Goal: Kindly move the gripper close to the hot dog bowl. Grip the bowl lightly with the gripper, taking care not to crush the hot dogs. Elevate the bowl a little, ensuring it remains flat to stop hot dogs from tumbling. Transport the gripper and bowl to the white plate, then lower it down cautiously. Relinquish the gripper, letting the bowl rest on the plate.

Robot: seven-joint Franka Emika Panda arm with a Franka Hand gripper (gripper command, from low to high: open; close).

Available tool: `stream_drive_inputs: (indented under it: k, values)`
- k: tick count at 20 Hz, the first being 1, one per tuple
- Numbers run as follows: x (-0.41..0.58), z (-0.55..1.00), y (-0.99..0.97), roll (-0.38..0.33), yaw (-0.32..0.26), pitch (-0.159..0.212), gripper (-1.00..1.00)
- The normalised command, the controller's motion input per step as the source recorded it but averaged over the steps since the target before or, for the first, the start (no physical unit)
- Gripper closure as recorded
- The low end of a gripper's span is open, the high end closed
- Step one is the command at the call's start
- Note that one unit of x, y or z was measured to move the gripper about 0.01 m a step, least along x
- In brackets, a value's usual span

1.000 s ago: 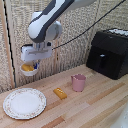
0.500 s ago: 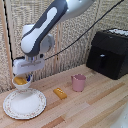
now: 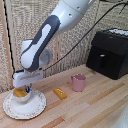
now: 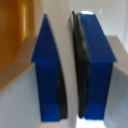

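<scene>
The gripper [image 3: 27, 88] hangs from the white-grey arm over the exterior view's left end of the table. It is shut on the rim of the hot dog bowl [image 3: 22, 97]. The small whitish bowl holds the yellow-orange hot dogs [image 3: 19, 92] and sits low on, or just above, the white plate [image 3: 38, 107]; contact cannot be told. In the wrist view the gripper [image 4: 70, 70] shows two blue fingers [image 4: 47, 75] close together on a thin pale rim, with the hot dogs [image 4: 11, 30] beside them.
A yellow-orange block [image 3: 60, 93] lies on the wooden table to the exterior view's right of the plate. A pink cup [image 3: 78, 82] stands further right. A black appliance [image 3: 110, 52] stands at the back right. A woven wall stands behind.
The arm has carried the bowl down and toward the plate. The bowl hung well above the table a second ago and is now down at the plate.
</scene>
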Motion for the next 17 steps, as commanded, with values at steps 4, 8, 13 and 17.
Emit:
stream_drive_inputs:
  k: [4,8,13,17]
  values:
    - [-0.003,-0.27,0.0,-0.047,0.091,-0.014,1.0]
    - [0.004,0.08,-0.02,0.012,0.061,0.0,-1.0]
    - [0.066,0.53,-0.25,0.054,0.045,0.0,-1.0]
    - [0.148,0.7,-0.22,0.023,0.055,0.011,-1.0]
